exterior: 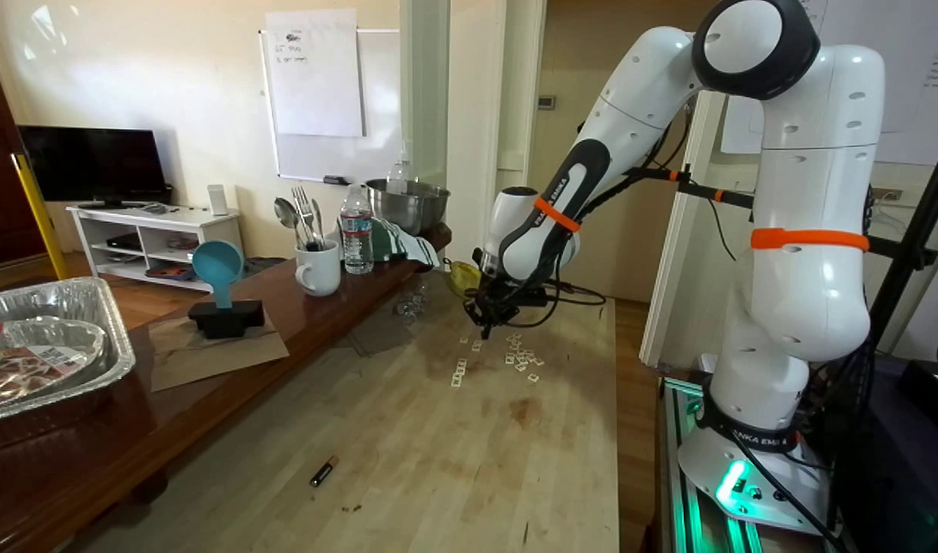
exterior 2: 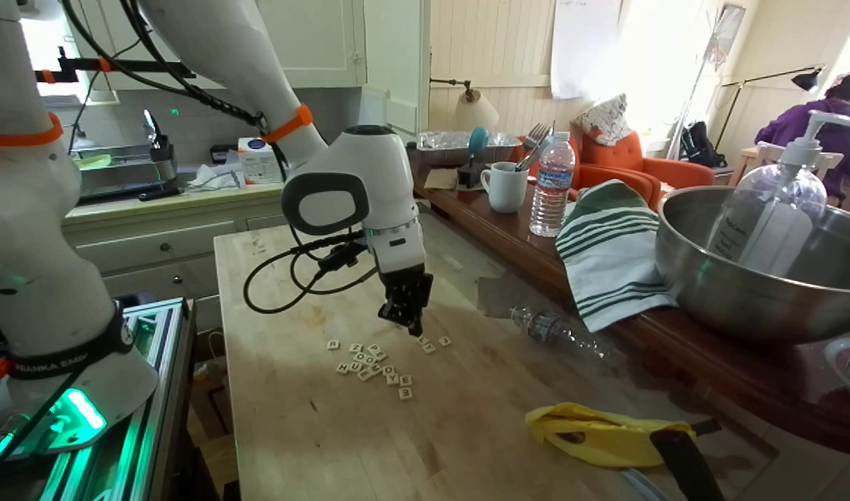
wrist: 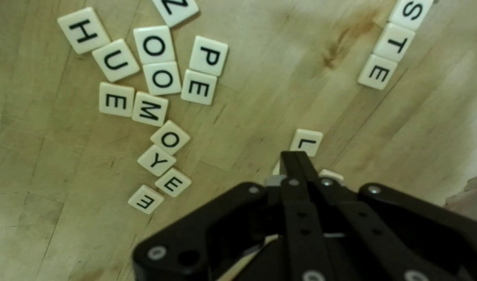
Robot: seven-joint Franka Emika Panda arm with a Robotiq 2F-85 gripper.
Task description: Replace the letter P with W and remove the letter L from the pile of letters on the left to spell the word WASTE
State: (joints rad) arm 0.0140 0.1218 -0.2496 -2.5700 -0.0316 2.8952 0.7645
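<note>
Ivory tiles [wrist: 393, 42] read STE; the hand [wrist: 295, 155], pressed together, hangs by the L tile [wrist: 307, 141], contact unclear.

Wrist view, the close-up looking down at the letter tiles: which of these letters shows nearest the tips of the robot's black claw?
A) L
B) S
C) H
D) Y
A, since in the wrist view the L tile shows right at the tips of the gripper, with the H tile, the Y tile and the S tile all farther from them in the picture.
</note>
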